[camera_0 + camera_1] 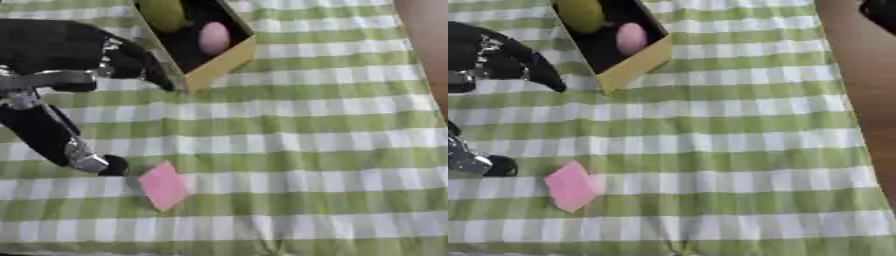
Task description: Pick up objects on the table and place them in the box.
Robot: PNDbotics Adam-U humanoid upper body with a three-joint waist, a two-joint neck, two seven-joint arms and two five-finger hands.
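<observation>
Green-and-white checked cloth [306, 145] covers the surface.
Pink pad [163, 186] lies near the box [223, 62]; left robot hand [105, 164] beside pad, finger state indiscernible.

A: What covers the table?

B: A soft woven cloth [306, 140], matt, checked green and white, slightly creased. Right of it, bare smooth wood [859, 75].

A: And the box [223, 62]?

B: Matt yellow card walls, dark inside. Below it, the pink pad [163, 185] looks matt, spongy or papery.
</observation>
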